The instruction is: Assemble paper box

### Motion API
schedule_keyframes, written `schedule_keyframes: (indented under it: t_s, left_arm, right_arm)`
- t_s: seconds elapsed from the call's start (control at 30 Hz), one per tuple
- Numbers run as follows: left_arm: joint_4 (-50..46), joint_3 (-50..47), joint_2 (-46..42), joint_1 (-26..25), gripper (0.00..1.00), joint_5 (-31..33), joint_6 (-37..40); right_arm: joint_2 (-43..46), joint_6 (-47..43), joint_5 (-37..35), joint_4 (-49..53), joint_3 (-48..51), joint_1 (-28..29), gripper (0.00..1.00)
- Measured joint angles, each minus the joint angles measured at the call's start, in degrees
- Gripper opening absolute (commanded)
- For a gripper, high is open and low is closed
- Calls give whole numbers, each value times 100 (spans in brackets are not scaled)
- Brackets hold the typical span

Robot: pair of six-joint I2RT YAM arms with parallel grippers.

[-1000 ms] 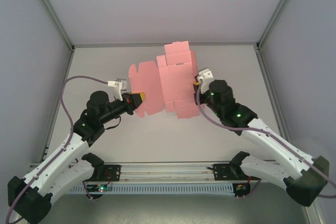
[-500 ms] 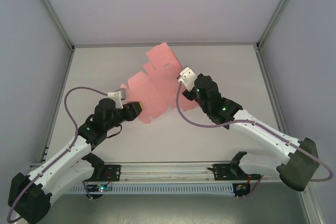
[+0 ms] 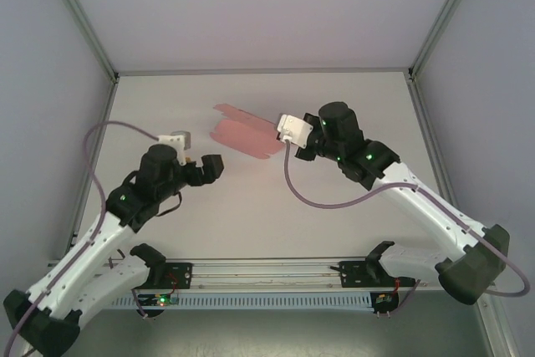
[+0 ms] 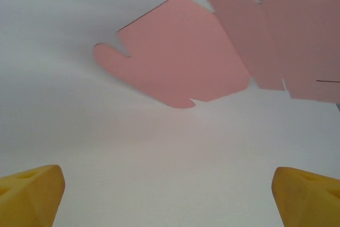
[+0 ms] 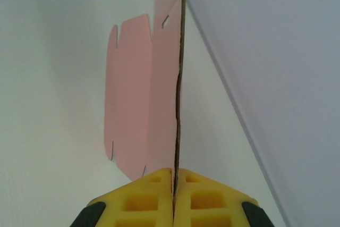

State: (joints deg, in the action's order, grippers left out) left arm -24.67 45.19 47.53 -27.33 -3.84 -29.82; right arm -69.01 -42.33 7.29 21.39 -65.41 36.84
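Pink thin card, die-cut with flaps: from overhead the paper box [image 3: 247, 133] looks foreshortened over the white worktop [image 3: 167, 106]. Its right end meets the right pincer [image 3: 284, 135], and the left pincer [image 3: 211, 165] sits apart from it. My left wrist camera shows yellow pads [image 4: 29, 195] spread wide and empty, the card ahead of them. My right wrist camera shows the pads clamped on the card, which I see edge-on.
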Motion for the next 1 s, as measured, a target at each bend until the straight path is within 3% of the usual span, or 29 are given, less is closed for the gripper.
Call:
schedule_keyframes:
  t_s: [0.27,0.4,0.53,0.67,0.83,1.0]
  left_arm:
    - [-260,1991,767,0,100,485,789]
    - [-365,2643,890,0,100,321,1438]
    - [-597,3475,1309,0,100,-439,1923]
    - [-686,3794,1412,0,100,-741,2037]
    - [-811,3672,1220,2,100,-728,2011]
    - [-800,3167,1084,55,100,-695,1902]
  right_arm:
    - [-490,-822,409,1169,-968,-221,0]
    - [-682,-1222,435,1998,-1591,-302,0]
    - [-1290,-1602,815,3646,-3375,-376,0]
    - [-1694,-1943,1241,5058,-4924,-339,0]
    - [-1683,-2070,1425,6043,-4649,-208,0]
    - [-2004,-1882,1464,5751,-3958,-308,0]
